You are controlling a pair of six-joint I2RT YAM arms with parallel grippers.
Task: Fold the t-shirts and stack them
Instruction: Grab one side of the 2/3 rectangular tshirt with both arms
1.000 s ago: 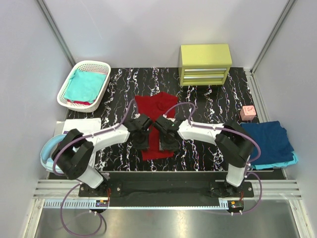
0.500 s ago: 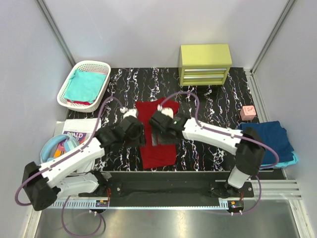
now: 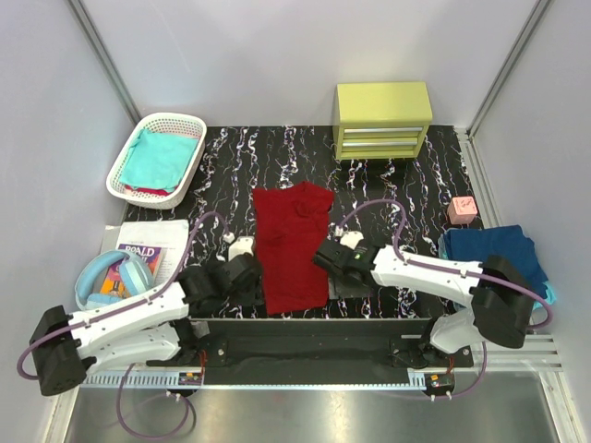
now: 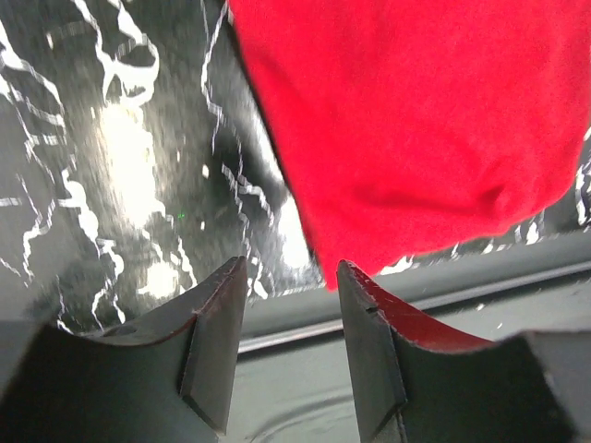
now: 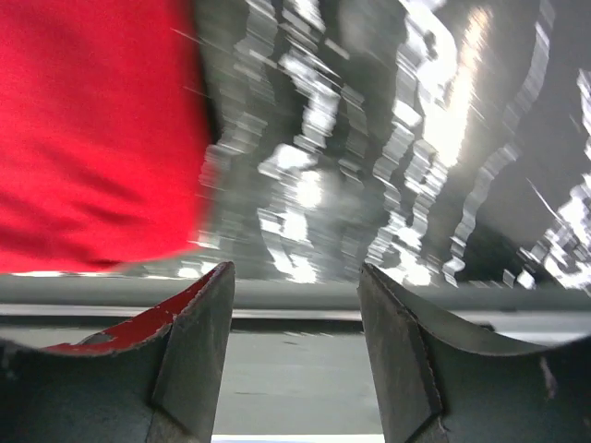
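While the left gripper (image 4: pixel 288 277) and right gripper (image 5: pixel 295 277) flank the red shirt (image 3: pixel 291 245), jaws parted and empty, folding seems midway; next, grasp its near hem.

T-shirt (image 3: pixel 291 245) lying between left gripper (image 4: pixel 292 268) and right gripper (image 5: pixel 295 269), seemingly stacked shirts (image 3: pixel 494 263) far right

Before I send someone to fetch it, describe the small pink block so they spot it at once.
Start at the yellow drawer cabinet at the back. Nearer and to its right, just beyond the folded navy t-shirt, sits the pink block: the only small, boxy, pink thing among cloth neighbours.
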